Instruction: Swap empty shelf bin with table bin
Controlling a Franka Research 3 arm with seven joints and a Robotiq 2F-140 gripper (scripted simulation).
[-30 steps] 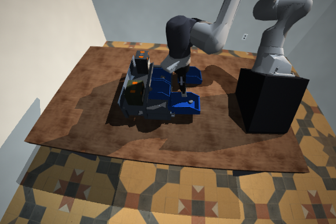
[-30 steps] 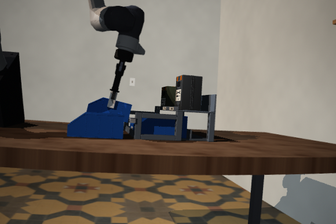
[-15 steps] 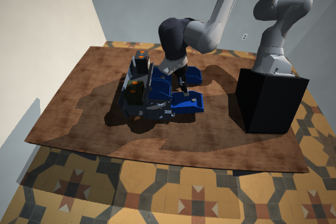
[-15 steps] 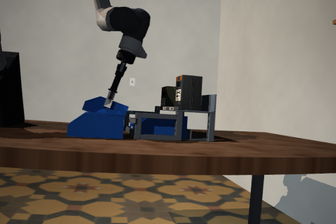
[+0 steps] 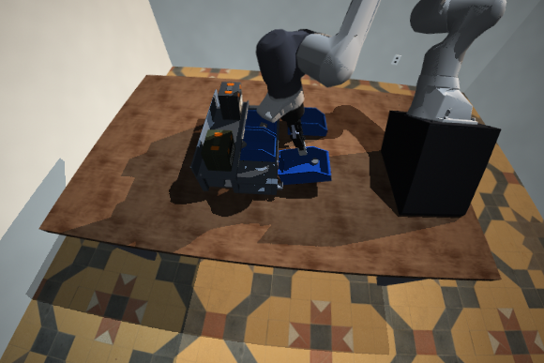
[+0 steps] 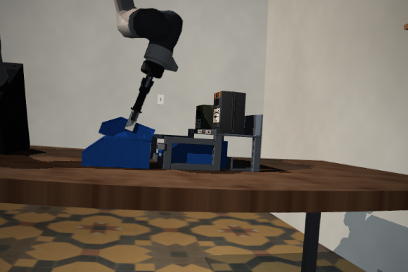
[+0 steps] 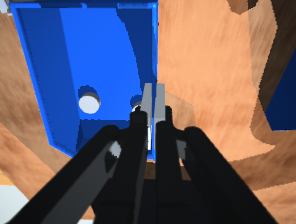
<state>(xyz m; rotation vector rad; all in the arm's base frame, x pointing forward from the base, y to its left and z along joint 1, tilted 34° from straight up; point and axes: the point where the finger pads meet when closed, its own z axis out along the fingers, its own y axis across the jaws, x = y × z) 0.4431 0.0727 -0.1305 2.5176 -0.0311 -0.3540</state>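
The blue bin with parts (image 5: 305,165) lies just in front of the shelf (image 5: 234,151), its end against the shelf's front. In the wrist view this bin (image 7: 90,75) holds two round grey parts (image 7: 89,104). My gripper (image 7: 154,96) is shut on its thin right side wall. In the side view the gripper (image 6: 131,125) slants down onto the bin, which is tilted and raised above the table. A second blue bin (image 5: 313,123), empty, stands on the table behind the arm. Two more blue bins (image 5: 260,142) sit in the shelf.
Two dark boxes with orange marks (image 5: 230,97) stand on the shelf's upper board, also in the side view (image 6: 228,111). The robot's black base (image 5: 436,165) stands at the right of the table. In the side view another blue bin (image 6: 116,152) stands below the tilted one.
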